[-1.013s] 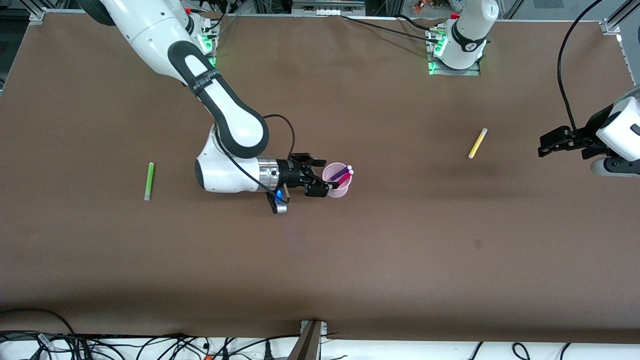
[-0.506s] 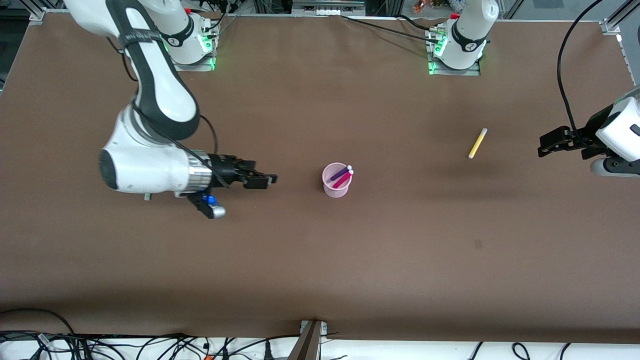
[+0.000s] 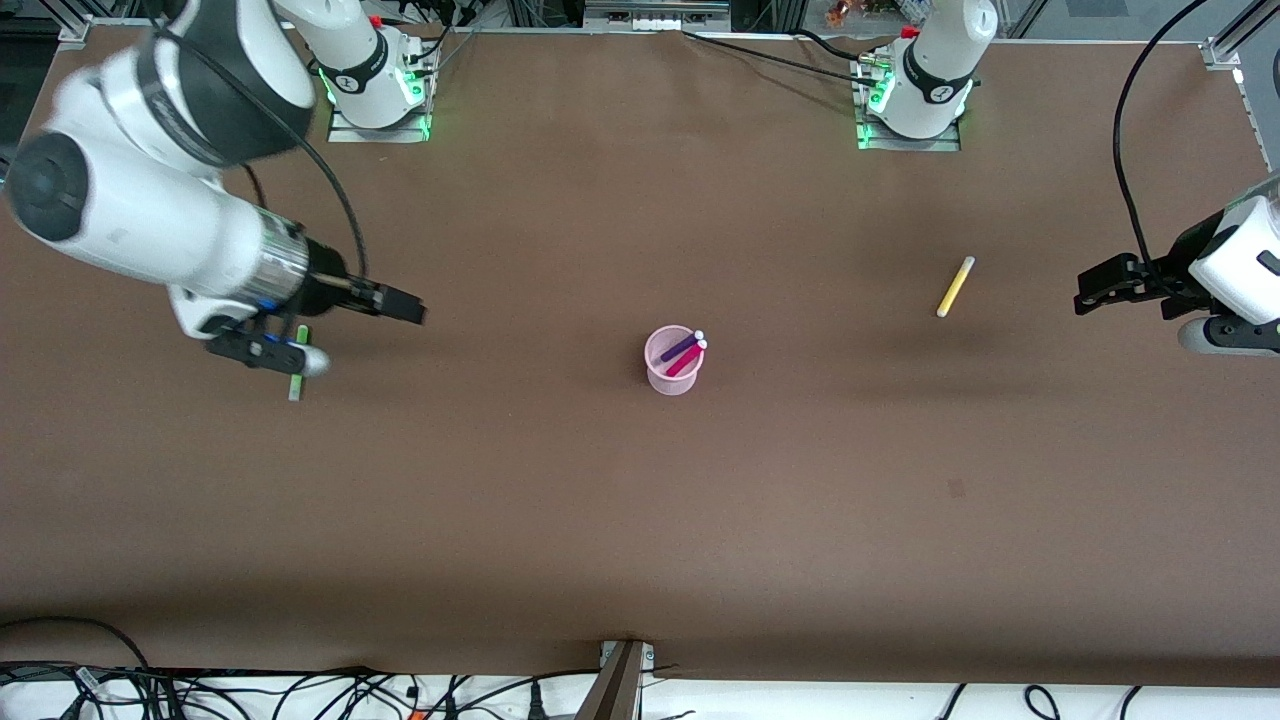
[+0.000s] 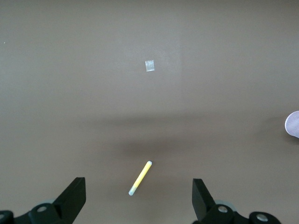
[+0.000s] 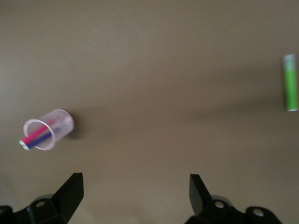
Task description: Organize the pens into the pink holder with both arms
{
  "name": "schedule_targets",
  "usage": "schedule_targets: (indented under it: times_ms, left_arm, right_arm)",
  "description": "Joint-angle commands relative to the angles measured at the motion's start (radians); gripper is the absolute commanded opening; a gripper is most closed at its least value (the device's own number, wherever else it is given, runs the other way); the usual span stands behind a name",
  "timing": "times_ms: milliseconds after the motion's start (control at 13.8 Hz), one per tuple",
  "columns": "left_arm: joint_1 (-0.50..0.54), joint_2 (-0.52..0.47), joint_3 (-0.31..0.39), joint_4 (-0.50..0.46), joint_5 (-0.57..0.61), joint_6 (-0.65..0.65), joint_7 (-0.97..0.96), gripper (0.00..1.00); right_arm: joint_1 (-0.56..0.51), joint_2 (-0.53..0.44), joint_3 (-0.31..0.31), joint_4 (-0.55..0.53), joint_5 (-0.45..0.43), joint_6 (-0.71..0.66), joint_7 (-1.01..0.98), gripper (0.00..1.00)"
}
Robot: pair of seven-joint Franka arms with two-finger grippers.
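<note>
The pink holder (image 3: 672, 362) stands mid-table with the purple pen (image 3: 682, 347) and the magenta pen (image 3: 686, 359) in it; it also shows in the right wrist view (image 5: 48, 129). The green pen (image 3: 298, 372) lies toward the right arm's end, partly hidden under the right wrist, and shows in the right wrist view (image 5: 290, 82). The yellow pen (image 3: 955, 286) lies toward the left arm's end and shows in the left wrist view (image 4: 140, 178). My right gripper (image 3: 400, 303) is open and empty over bare table beside the green pen. My left gripper (image 3: 1092, 289) is open and empty, waiting beside the yellow pen.
The brown table mat (image 3: 640, 520) spans the view. A small pale square mark (image 4: 150, 66) lies on it in the left wrist view. Cables (image 3: 300, 690) run along the edge nearest the front camera. The arm bases (image 3: 915, 90) stand at the opposite edge.
My right gripper has let go at the pink holder and swung away toward the right arm's end, now over the table by the green pen. The left arm has not moved.
</note>
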Motion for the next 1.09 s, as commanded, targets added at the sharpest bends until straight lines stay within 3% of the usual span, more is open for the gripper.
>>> schedule_targets:
  times_ms: [0,434,1013]
  left_arm:
    - [0.0,0.003,-0.008,0.013,0.026,-0.009,-0.003,1.0]
    - [-0.002,0.004,-0.008,0.013,0.026,-0.009,-0.005,1.0]
    - [-0.008,0.004,-0.008,0.013,0.026,-0.009,-0.005,1.0]
  right_arm:
    - [-0.108,-0.102,0.004,-0.052,-0.033,-0.071,-0.207,1.0]
    - [-0.159,-0.238,-0.007,-0.107,-0.163,-0.14,-0.335,1.0]
    - [-0.157,-0.209,-0.014,-0.055,-0.24,-0.117,-0.392,1.0]
